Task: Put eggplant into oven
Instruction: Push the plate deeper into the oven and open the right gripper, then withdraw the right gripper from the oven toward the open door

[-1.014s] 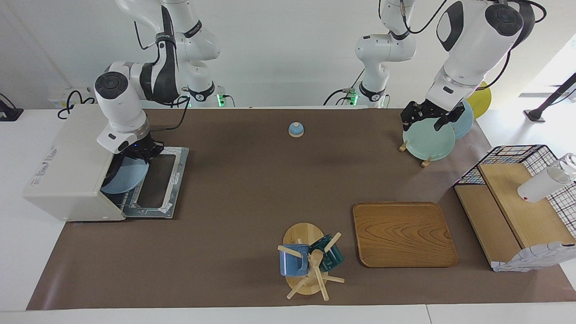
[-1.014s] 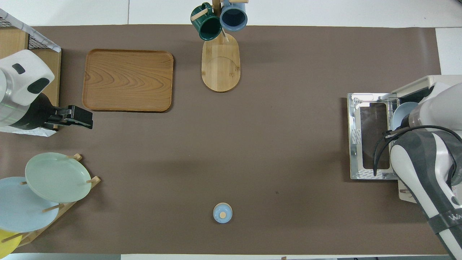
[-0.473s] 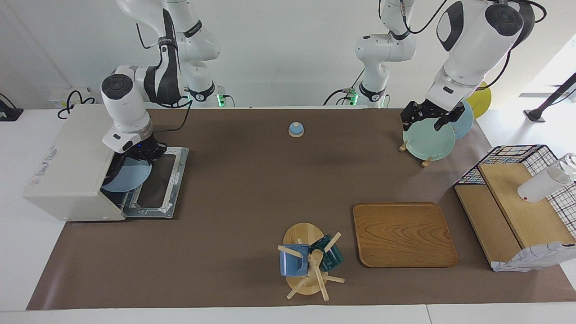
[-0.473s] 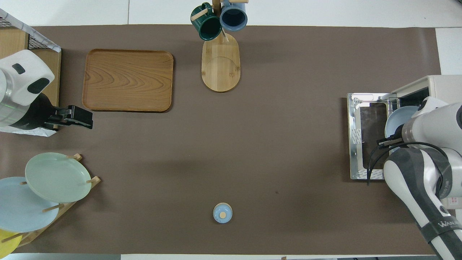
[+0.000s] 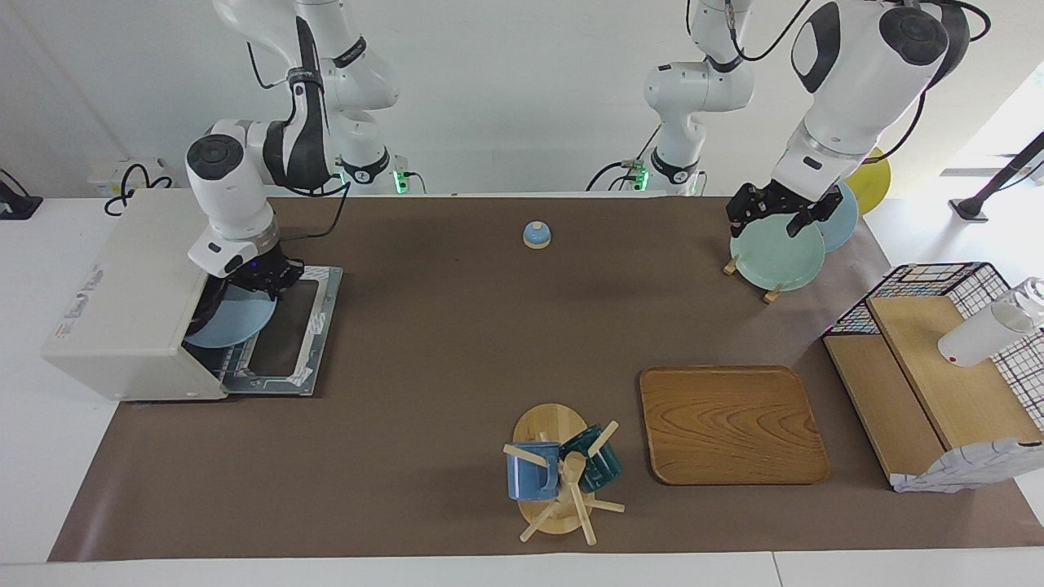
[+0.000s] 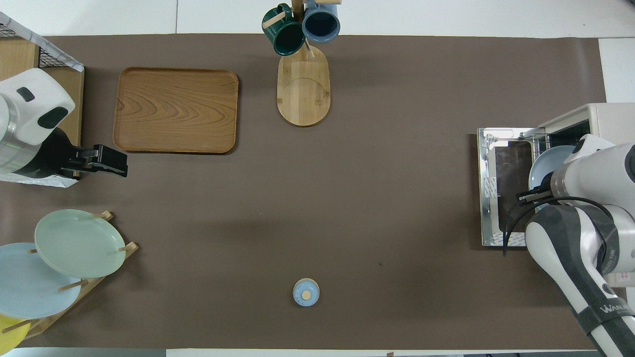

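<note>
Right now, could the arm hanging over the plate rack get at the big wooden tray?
Probably yes. The left gripper hangs open over the plate rack, and the wooden tray lies at that same end of the table, farther from the robots, with nothing standing between them.

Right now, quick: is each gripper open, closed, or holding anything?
Left gripper: open, empty, over the plate rack.
Right gripper: at the plate in the oven mouth; open or closed cannot be told.

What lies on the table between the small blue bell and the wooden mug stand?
Nothing: in the overhead view only bare brown mat lies between the bell and the mug stand.
</note>
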You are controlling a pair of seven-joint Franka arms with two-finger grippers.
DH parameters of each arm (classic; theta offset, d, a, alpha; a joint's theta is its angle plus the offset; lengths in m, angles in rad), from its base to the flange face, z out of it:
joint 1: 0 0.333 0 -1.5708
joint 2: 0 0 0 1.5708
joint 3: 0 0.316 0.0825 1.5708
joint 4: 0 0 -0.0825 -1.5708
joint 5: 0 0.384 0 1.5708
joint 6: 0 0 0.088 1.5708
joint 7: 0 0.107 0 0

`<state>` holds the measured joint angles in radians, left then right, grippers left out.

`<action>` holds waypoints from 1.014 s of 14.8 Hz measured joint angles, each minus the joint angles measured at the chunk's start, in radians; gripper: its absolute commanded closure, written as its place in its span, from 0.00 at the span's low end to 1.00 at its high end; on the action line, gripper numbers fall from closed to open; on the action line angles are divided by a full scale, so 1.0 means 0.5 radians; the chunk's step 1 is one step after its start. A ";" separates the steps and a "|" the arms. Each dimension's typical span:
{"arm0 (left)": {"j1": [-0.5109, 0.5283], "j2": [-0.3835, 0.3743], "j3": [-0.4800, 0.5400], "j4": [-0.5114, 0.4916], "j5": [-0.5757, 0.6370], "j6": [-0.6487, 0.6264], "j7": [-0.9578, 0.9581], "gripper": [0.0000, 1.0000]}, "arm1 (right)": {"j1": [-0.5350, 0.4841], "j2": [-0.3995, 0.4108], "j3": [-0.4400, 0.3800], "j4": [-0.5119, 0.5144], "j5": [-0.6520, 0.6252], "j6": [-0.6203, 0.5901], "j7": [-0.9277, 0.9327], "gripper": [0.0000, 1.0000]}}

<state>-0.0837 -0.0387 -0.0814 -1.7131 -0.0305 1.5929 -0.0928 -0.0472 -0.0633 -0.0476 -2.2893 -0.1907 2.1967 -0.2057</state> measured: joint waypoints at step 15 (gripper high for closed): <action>0.000 0.000 0.000 0.000 0.000 0.000 0.000 0.00 | 0.448 0.083 0.032 0.229 0.070 -0.051 0.177 1.00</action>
<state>-0.0837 -0.0387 -0.0814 -1.7131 -0.0305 1.5929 -0.0928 0.1766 -0.0219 -0.0316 -2.1746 -0.1556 2.1712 -0.1173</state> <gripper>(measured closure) 0.000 0.890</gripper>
